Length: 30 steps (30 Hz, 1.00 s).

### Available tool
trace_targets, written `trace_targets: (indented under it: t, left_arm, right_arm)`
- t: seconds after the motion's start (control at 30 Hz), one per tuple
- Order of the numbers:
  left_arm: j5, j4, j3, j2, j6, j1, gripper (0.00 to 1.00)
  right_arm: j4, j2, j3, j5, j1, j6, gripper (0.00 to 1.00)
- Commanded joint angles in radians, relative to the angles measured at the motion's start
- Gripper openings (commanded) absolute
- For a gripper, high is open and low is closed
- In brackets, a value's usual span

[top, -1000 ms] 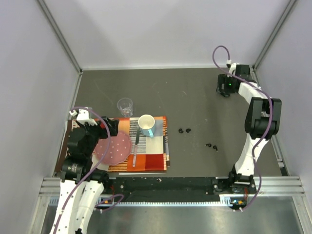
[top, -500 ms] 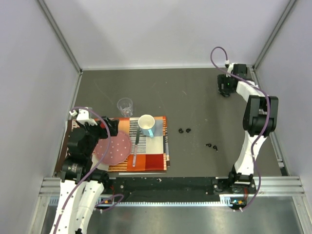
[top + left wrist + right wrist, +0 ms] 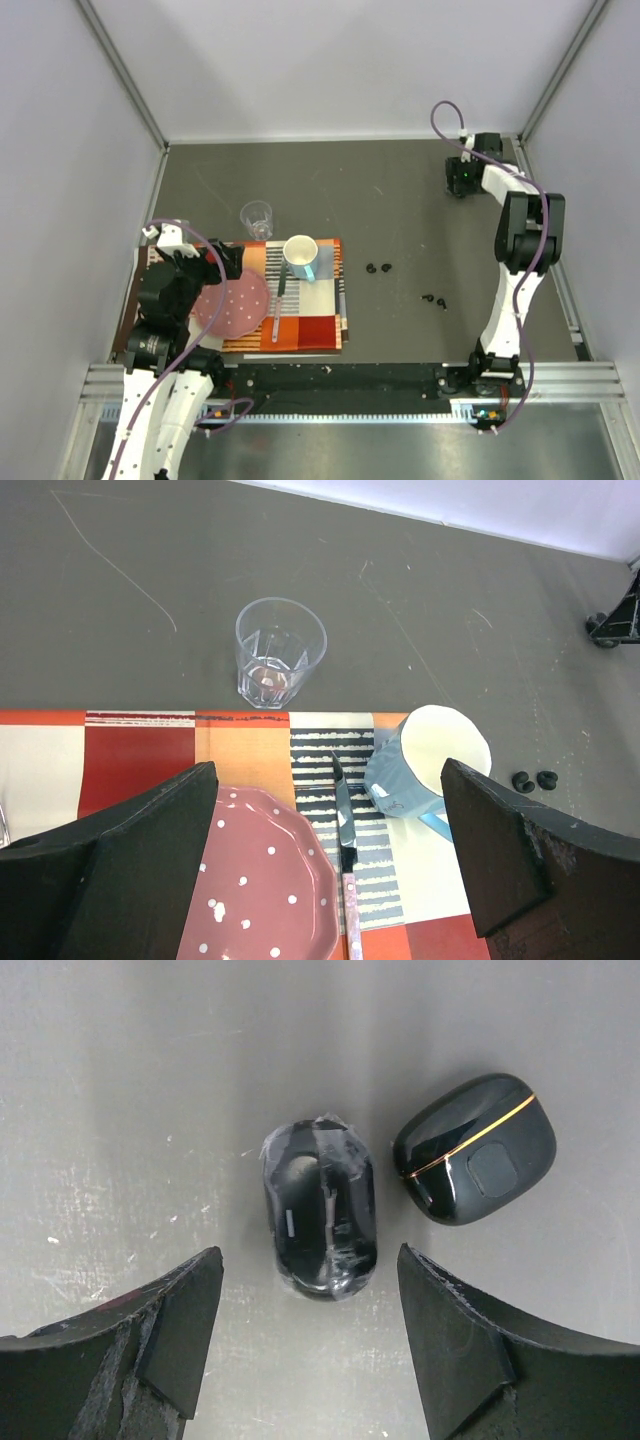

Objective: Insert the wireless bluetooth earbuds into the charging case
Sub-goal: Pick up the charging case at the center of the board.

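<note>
Though the taped case (image 3: 320, 1210) bears a pale mark (image 3: 289, 1222), it is unreadable.

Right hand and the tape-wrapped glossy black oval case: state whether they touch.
Apart. The right wrist view shows grey table between the taped oval case and each finger of the right hand.
</note>
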Motion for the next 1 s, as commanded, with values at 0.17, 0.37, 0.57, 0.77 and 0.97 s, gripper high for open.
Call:
trace_targets:
  t: [0.17, 0.37, 0.57, 0.77, 0.97]
  left_arm:
    - [0.008, 0.047, -0.006, -0.009, 0.005, 0.005, 0.98]
    - [0.011, 0.045, -0.004, -0.010, 0.005, 0.005, 0.98]
    - [0.012, 0.045, -0.004, -0.010, 0.005, 0.005, 0.98]
    - [0.006, 0.045, -0.004, -0.007, 0.005, 0.005, 0.98]
    - [0.008, 0.045, -0.001, -0.005, 0.005, 0.005, 0.98]
  right_arm:
    - [-0.022, 0.012, 0.060, 0.056, 0.033, 0.003, 0.70]
    - [-0.028, 0.029, 0.091, 0.096, 0.036, 0.023, 0.70]
    - [-0.042, 0.058, 0.126, 0.096, 0.036, 0.046, 0.69]
    - [-0.057, 0.082, 0.133, 0.081, 0.038, 0.058, 0.60]
    - [-0.063, 0.079, 0.120, 0.104, 0.045, 0.061, 0.43]
